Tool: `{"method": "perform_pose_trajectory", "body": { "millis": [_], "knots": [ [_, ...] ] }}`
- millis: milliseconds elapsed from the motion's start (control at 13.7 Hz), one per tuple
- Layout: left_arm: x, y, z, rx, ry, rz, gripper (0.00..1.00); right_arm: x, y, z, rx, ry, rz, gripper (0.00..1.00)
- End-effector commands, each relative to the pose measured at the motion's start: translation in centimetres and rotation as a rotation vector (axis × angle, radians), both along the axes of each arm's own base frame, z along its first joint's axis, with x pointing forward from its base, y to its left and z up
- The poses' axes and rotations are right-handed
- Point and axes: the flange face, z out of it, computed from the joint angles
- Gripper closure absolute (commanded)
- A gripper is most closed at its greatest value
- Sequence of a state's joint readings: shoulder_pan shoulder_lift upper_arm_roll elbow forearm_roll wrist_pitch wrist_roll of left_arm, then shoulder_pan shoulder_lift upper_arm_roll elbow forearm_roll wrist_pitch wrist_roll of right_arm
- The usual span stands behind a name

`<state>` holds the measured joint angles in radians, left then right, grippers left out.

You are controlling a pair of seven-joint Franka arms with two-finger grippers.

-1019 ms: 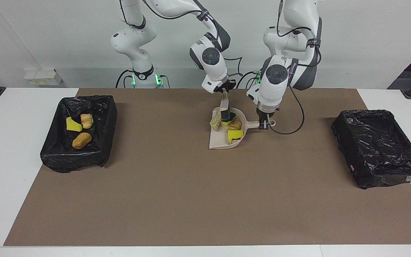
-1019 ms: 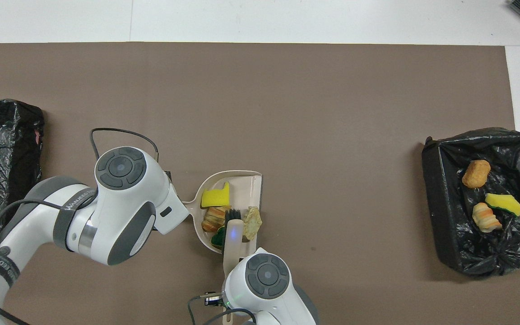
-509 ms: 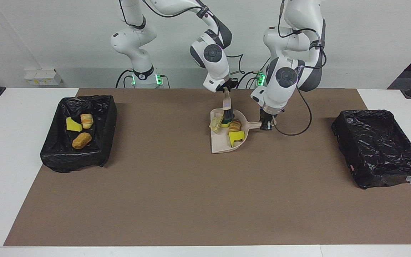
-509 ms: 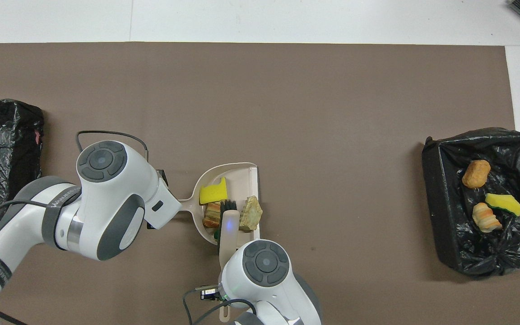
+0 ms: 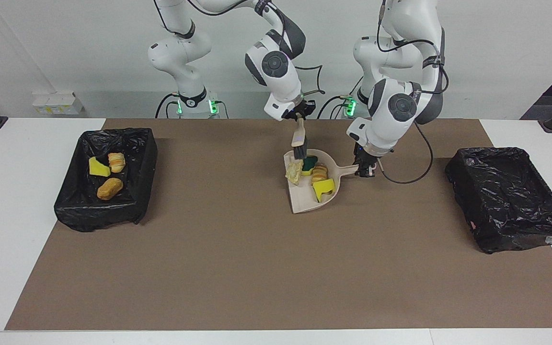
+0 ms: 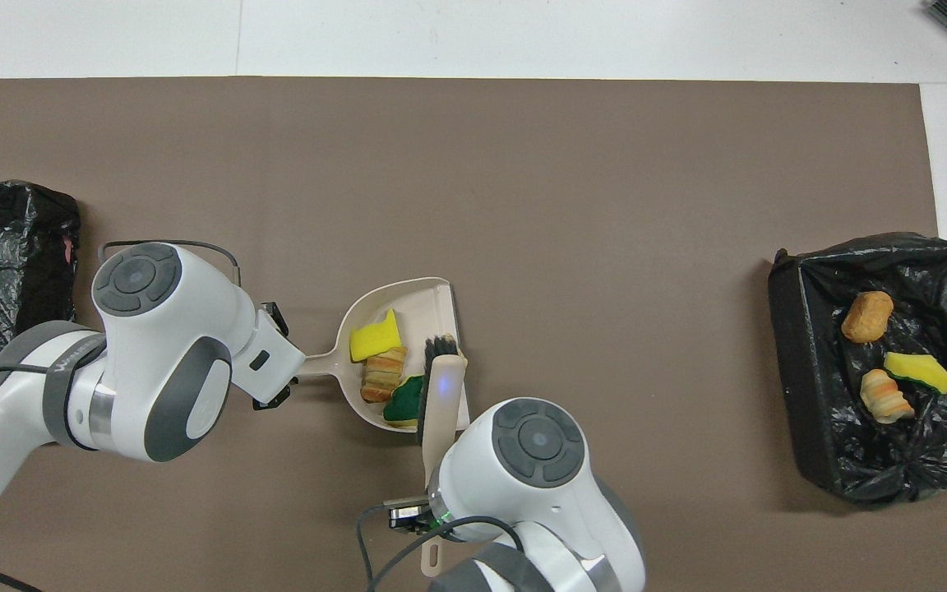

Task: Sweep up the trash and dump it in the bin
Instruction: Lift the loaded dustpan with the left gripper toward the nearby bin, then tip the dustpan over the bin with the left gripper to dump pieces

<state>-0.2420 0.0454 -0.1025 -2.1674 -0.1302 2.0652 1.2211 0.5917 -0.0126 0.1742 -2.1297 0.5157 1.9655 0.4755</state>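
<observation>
Both arms reach in over the middle of the counter; the left arm comes down from its base with the elbow raised, forearm sloping toward the right arm's end, wrist bent downward; the left end effector (image 5: 365,170) (image 6: 273,393) sits low, just above the counter surface, fingers pinched closed on a handle; the right arm arches high from its base, its last link angled down; the right end effector (image 5: 299,114) is raised well above the counter, fingers clamped shut on a handle that hangs below it; in the overhead view its wrist housing hides the fingertips.
</observation>
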Motion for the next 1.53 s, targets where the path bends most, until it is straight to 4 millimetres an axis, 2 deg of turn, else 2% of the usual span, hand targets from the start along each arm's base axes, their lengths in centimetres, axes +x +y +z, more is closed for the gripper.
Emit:
{"method": "perform_pose_trajectory", "body": {
  "millis": [0, 73, 218, 437, 582, 728, 873, 1019, 1164, 1310, 1455],
  "knots": [
    [0.5, 2.6, 1.1, -0.05, -0.003, 0.053, 1.0, 0.2, -4.8, 2.1, -0.023, 0.035, 0.041, 1.0],
    [0.8, 3.3, 1.6, -0.066, -0.01, 0.067, 1.0, 0.0, -5.9, 2.2, -0.064, 0.054, 0.064, 1.0],
    [1.3, 5.0, 3.1, -0.09, -0.035, 0.107, 1.0, -0.9, -6.6, 2.3, -0.123, 0.097, 0.073, 1.0],
    [2.2, 8.2, 7.2, -0.127, -0.006, 0.187, 1.0, -0.7, -8.3, 2.1, -0.13, 0.141, 0.126, 1.0],
    [3.0, 11.7, 9.9, -0.13, 0.027, 0.24, 1.0, -0.5, -9.2, 2.0, -0.141, 0.171, 0.118, 1.0],
    [3.6, 15.6, 13.3, -0.127, 0.046, 0.289, 1.0, -1.5, -8.0, 2.5, -0.15, 0.159, 0.127, 1.0],
    [3.5, 20.3, 15.4, -0.112, 0.071, 0.345, 1.0, -2.5, -6.4, 2.2, -0.18, 0.167, 0.119, 1.0],
    [3.2, 24.9, 16.9, -0.073, 0.043, 0.404, 1.0, -3.0, -5.0, 0.8, -0.197, 0.192, 0.146, 1.0],
    [2.9, 28.8, 18.4, -0.079, 0.014, 0.446, 1.0, -2.7, -4.0, -1.2, -0.214, 0.231, 0.162, 1.0],
    [2.0, 33.9, 19.4, -0.082, -0.012, 0.523, 1.0, -2.5, -2.1, -2.8, -0.227, 0.262, 0.194, 1.0],
    [0.8, 37.8, 19.9, -0.083, -0.031, 0.569, 1.0, -2.5, -1.8, -4.2, -0.238, 0.286, 0.199, 1.0]
  ]
}}
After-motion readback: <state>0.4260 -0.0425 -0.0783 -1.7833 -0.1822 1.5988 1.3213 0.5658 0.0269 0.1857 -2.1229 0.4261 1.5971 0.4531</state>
